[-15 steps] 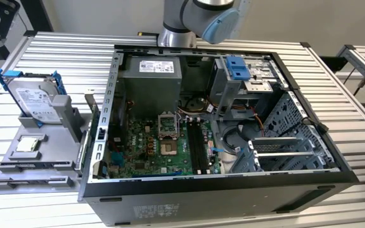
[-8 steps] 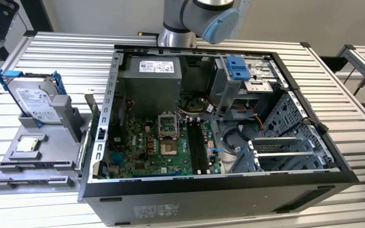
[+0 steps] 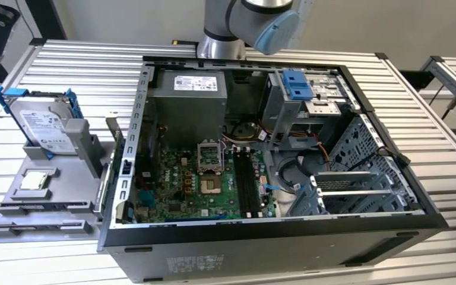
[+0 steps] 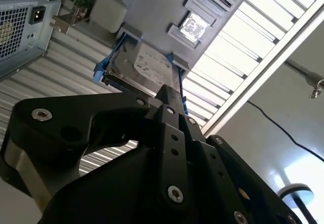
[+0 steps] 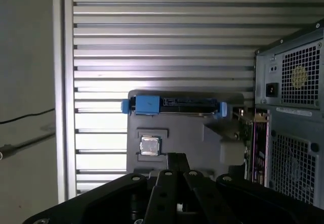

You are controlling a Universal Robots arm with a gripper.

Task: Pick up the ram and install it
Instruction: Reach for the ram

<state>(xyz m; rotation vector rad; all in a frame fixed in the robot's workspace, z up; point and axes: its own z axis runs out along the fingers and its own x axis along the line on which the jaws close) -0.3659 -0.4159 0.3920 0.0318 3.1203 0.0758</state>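
Hard to pick out the ram for sure: too thin and too small to tell from the parts around it. Starting at the exterior view's left: a grey tray (image 3: 22,217) on the slatted metal table (image 3: 78,65), with a silver hard drive (image 3: 46,127) in blue rails standing up in it and a small square chip (image 3: 36,180) lying flat nearer the front. Just beside the tray, between it and the open computer case (image 3: 291,237), a thin grey strip (image 3: 114,145) standing on its edge. A card too large to be the ram, but seen edge-on, so no telling its colour or its face. Inside the case, a green board (image 3: 188,184) with long black slots (image 3: 248,178), and a tangle of wires (image 3: 248,133) hiding part of the board. Further toward the exterior view's right, a metal cage with a blue clip (image 3: 299,83). Above the case, the arm (image 3: 248,24), cut off by the top edge of the picture. In both wrist views, the black gripper (image 5: 177,157) (image 4: 169,93), cut off at the bottom, with its two fingers lying tight together, closed, no gap to see between them. Hangs in the air, apart from the tray, pointing toward it. Past the fingertips in the first wrist view, the hard drive seen from its top edge, the chip below it on the tray, and the back of the case with its round-holed grilles off to one side.
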